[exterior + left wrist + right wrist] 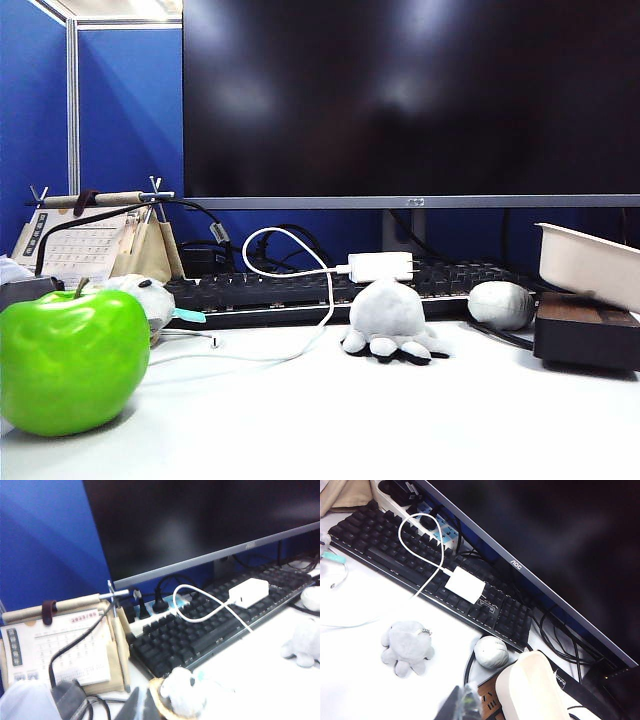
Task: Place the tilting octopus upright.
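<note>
The octopus is a small light grey plush sitting on the white table in front of the keyboard. Its dome points up and its short tentacles spread on the table, black showing beneath the front ones. The right wrist view shows the octopus from above, and it appears at the edge of the left wrist view. My left gripper is shut and holds nothing, well above the table and far from the octopus. My right gripper is also shut and holds nothing, a short way off it. Neither gripper shows in the exterior view.
A green apple stands at the front left. A black keyboard carries a white charger with a looping cable. A smooth grey lump lies right of the octopus. A white tray rests on a dark box. A desk calendar stands at the back left.
</note>
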